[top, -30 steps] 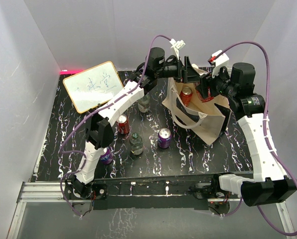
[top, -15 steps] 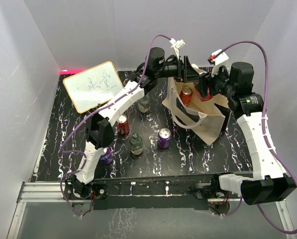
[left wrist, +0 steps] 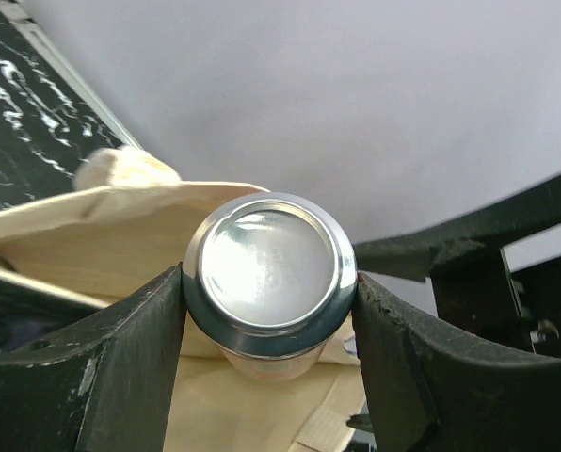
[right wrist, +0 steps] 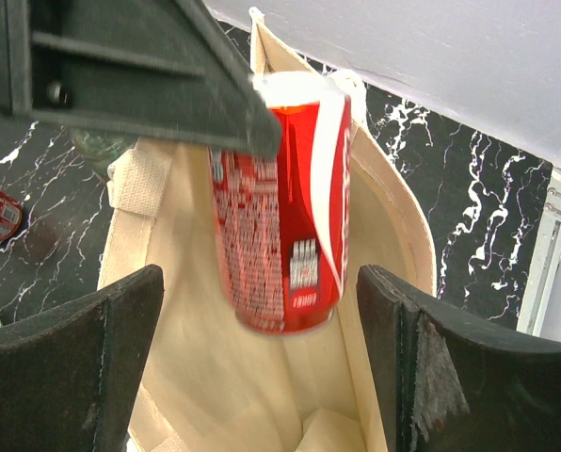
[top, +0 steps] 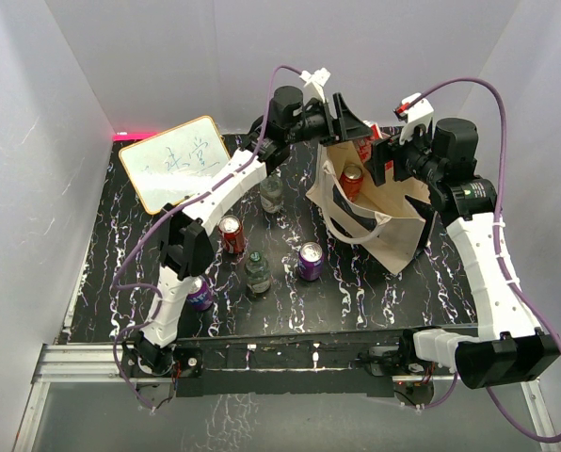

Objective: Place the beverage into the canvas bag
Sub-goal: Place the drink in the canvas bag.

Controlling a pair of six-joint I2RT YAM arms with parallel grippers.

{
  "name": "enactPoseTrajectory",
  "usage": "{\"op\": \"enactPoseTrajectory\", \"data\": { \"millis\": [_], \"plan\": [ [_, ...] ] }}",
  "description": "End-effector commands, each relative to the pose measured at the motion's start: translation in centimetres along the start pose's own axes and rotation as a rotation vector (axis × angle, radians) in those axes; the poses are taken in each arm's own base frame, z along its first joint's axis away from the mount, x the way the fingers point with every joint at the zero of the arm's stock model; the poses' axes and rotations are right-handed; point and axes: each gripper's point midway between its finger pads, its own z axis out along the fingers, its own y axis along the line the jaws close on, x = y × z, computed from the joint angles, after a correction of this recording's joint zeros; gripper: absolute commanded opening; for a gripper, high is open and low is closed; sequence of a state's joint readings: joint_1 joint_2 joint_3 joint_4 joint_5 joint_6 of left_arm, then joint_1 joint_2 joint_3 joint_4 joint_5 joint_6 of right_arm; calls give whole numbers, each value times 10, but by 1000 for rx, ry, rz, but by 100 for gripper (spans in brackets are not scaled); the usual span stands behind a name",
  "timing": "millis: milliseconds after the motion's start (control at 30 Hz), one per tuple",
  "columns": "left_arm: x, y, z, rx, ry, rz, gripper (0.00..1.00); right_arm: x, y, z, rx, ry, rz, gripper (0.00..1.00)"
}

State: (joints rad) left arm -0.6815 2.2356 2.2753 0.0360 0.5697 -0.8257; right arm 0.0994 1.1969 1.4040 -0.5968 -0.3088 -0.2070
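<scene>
A red cola can (right wrist: pixel 282 202) hangs over the open mouth of the beige canvas bag (top: pixel 393 231), end-on to my left wrist view with its silver base (left wrist: pixel 269 264) facing the camera. My left gripper (left wrist: pixel 267 292) is shut on that can near the base, both fingers touching it. My right gripper (right wrist: pixel 260 282) stands open just above the bag (right wrist: pixel 401 221), its fingers apart from the can on both sides. In the top view the left gripper (top: pixel 356 134) is above the bag's far rim and the right gripper (top: pixel 382 160) beside it. A red can (top: pixel 353 176) shows in the bag's mouth; I cannot tell whether it is the held one.
On the black marbled table stand a red can (top: pixel 232 234), two purple cans (top: pixel 311 261) (top: pixel 200 295) and two clear bottles (top: pixel 257 271) (top: pixel 272 195). A whiteboard (top: pixel 177 162) lies at the back left. White walls enclose the table.
My right gripper's jaws have opened wider. My left gripper has shifted toward the back and to the left above the bag. The table's cans and bottles have not moved.
</scene>
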Motion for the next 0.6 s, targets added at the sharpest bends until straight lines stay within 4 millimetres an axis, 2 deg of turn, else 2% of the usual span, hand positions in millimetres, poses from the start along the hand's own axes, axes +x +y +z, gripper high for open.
{"op": "enactPoseTrajectory", "data": {
  "millis": [0, 233, 567],
  "plan": [
    [-70, -67, -41, 70, -187, -8, 0, -27, -2, -8, 20, -70, 3, 88],
    [-88, -66, -58, 86, -223, -71, 0, -27, -2, -2, 3, -48, 12, 92],
    [-108, -85, -83, 136, -257, -92, 0, -29, 15, 15, -107, -115, 29, 93]
  ]
}}
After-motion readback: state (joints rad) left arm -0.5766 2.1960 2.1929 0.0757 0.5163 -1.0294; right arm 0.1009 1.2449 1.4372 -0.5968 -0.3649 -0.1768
